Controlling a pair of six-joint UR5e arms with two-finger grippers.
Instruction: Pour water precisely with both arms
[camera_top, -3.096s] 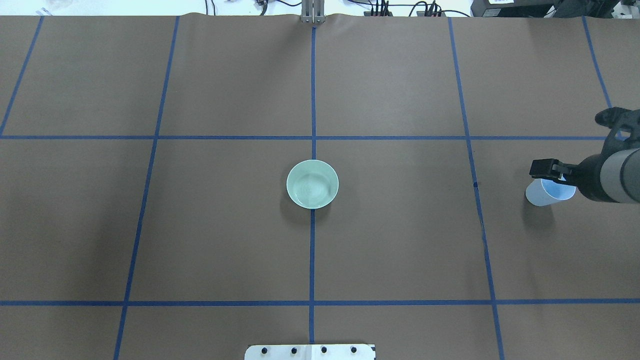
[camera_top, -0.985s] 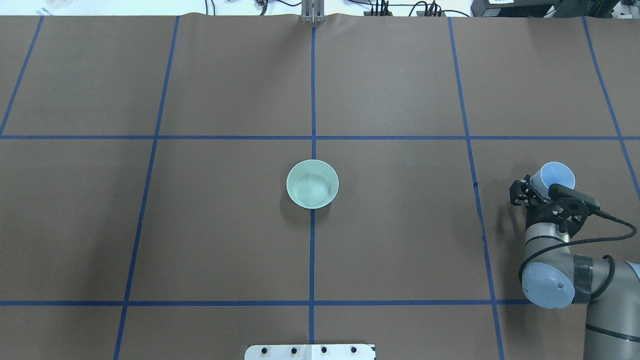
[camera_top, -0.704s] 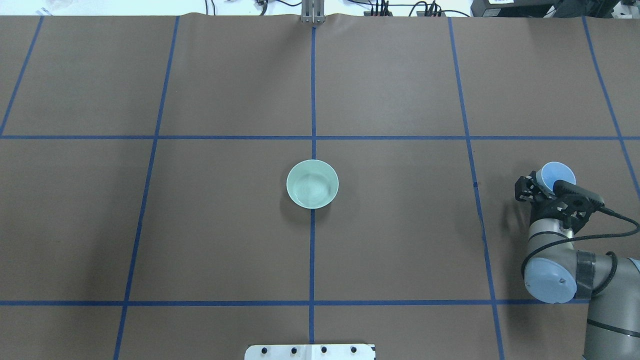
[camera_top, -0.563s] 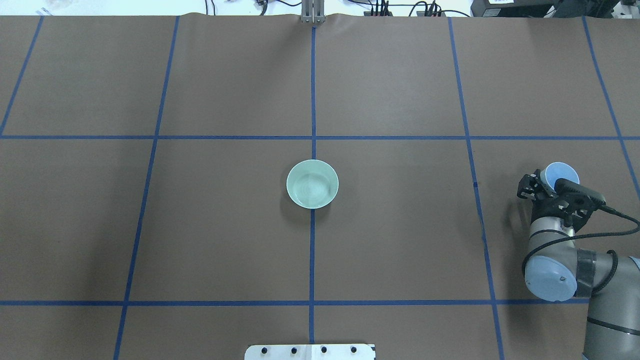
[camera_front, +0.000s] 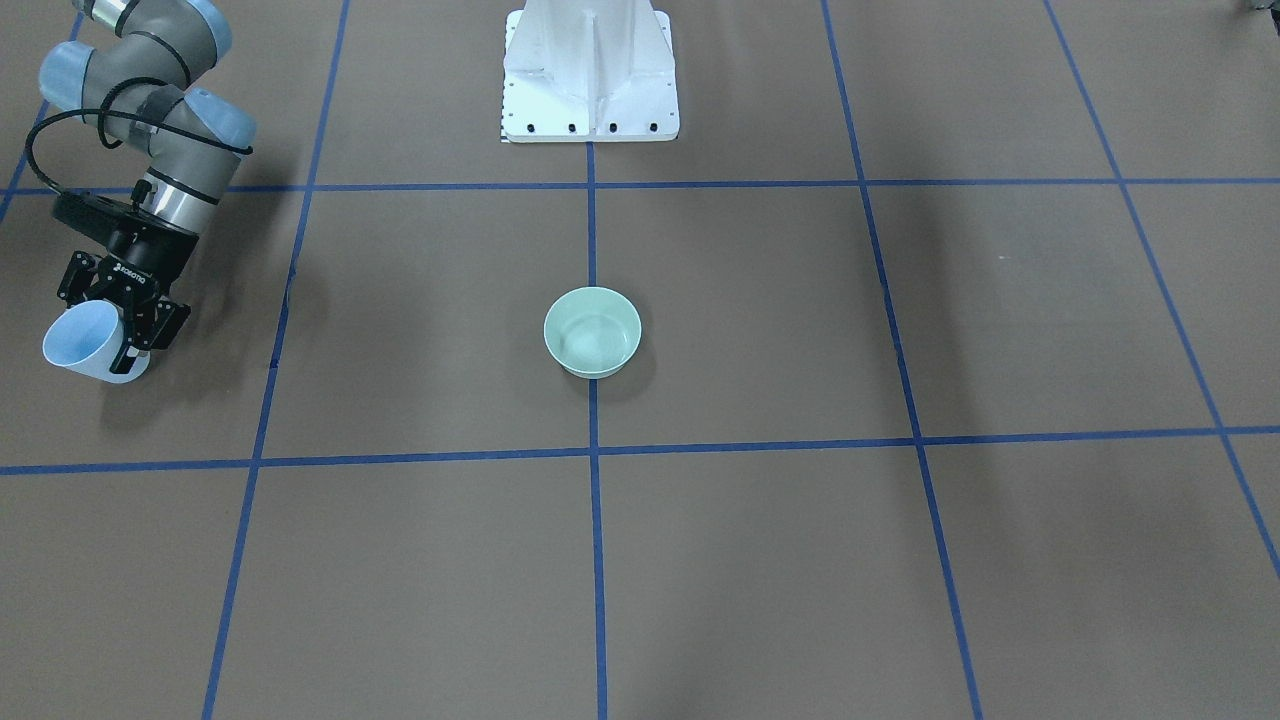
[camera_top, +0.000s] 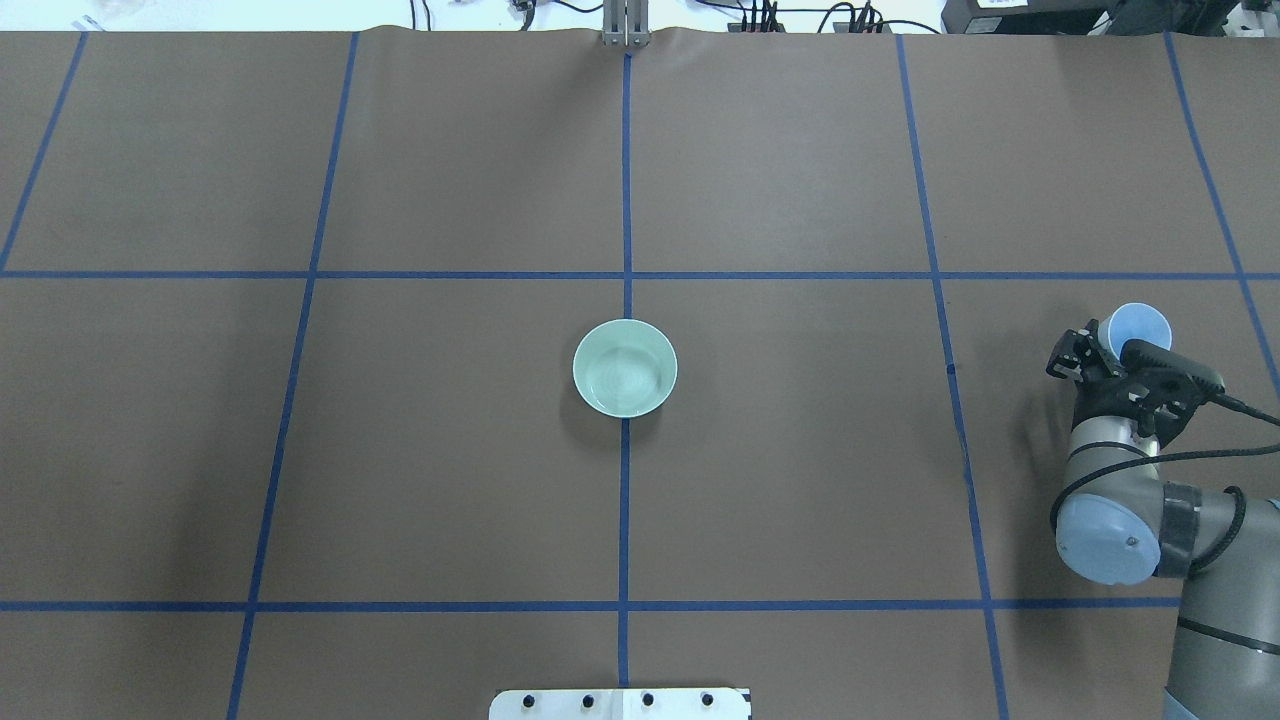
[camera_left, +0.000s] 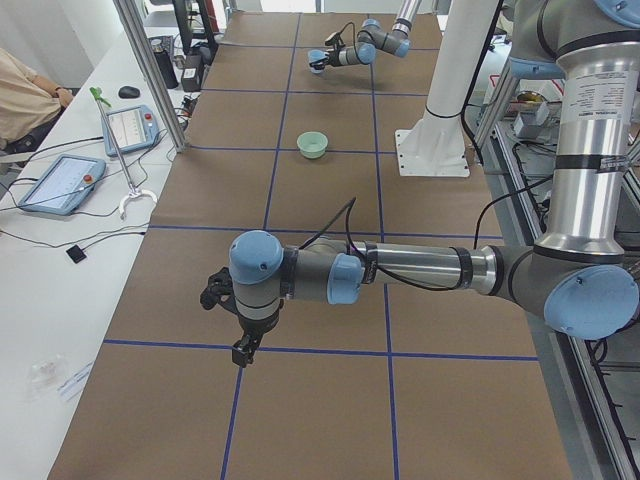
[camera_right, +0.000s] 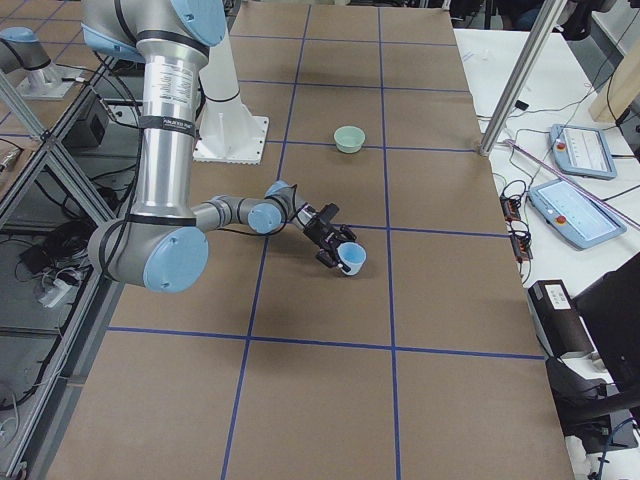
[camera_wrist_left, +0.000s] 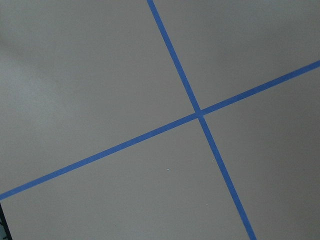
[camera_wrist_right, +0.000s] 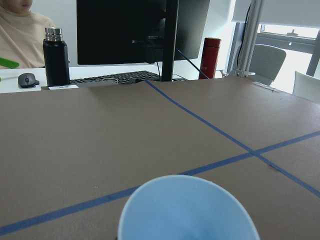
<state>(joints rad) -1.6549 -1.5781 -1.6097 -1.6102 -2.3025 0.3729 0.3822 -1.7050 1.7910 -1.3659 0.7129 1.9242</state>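
Over matte brown paper (camera_front: 420, 300), right fingers (camera_top: 1068, 358) pinch a smooth tapered cup (camera_top: 1140, 325)

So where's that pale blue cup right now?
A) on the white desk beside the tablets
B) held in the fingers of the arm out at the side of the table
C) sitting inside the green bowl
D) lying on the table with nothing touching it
B: the right arm's fingers are closed around the pale blue cup, far off to the side of the green bowl at the table's middle.
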